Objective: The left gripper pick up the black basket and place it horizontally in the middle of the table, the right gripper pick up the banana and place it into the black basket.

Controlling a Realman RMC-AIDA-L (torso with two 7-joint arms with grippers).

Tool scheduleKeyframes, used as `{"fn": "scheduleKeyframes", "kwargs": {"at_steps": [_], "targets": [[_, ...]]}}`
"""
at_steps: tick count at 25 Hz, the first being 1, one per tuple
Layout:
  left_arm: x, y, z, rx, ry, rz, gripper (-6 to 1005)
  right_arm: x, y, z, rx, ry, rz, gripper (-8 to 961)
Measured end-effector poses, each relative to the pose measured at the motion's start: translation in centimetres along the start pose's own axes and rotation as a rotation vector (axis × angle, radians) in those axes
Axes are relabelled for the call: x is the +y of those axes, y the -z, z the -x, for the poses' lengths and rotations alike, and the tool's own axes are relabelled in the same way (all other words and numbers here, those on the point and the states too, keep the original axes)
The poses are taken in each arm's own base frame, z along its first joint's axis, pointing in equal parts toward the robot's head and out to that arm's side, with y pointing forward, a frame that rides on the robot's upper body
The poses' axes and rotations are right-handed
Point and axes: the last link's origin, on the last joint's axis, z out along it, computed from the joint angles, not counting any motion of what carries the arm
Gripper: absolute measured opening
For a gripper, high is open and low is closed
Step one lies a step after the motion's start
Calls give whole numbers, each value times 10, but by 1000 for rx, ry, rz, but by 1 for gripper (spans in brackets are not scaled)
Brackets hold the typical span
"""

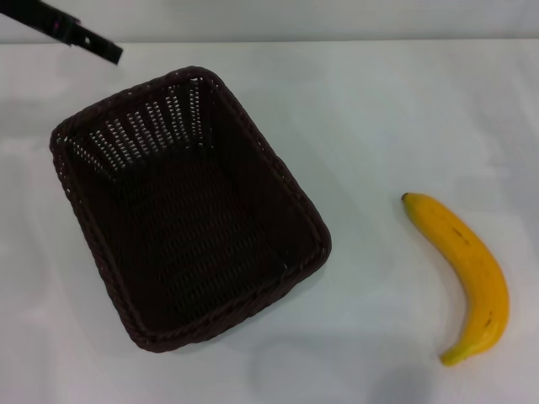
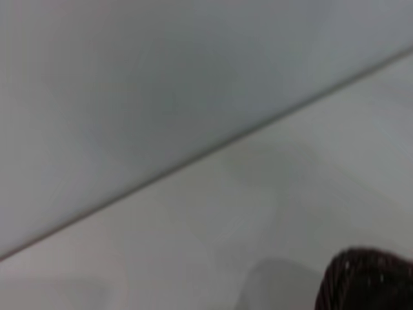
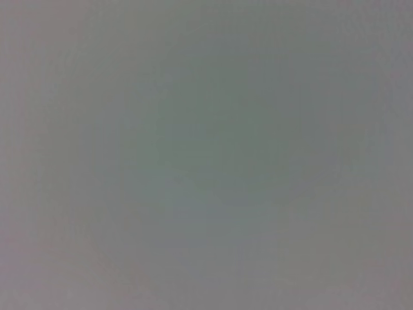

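Note:
The black basket (image 1: 189,210) stands upright and empty on the white table (image 1: 379,109), left of the middle, with its long side running at a slant. A corner of its rim shows in the left wrist view (image 2: 368,281). My left gripper (image 1: 108,52) reaches in at the far left corner, above and behind the basket's far rim and apart from it. The banana (image 1: 467,269) lies on the table at the right, dark stem tip pointing away from me, well apart from the basket. My right gripper is out of view, and its wrist view shows only flat grey.
The table's far edge meets a pale wall (image 1: 337,17) at the back. The edge also shows as a slanting line in the left wrist view (image 2: 213,145). Bare tabletop lies between the basket and the banana.

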Motion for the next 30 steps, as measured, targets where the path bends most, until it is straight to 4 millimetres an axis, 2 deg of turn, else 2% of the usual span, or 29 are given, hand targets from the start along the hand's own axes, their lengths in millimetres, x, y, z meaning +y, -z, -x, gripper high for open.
{"fn": "scheduleKeyframes", "kwargs": {"at_steps": [8,15,30], "targets": [[13,-34,8,-37,-155,-35,856,3,-2,-1,5,-5,5,842],[20,-51,17,-33,-227,-28,854,5,-4,-1,8,-6,7,842],[21,-68,45,37,-173,-8,823,12,-6,-3,8,-18,22,841]]}}
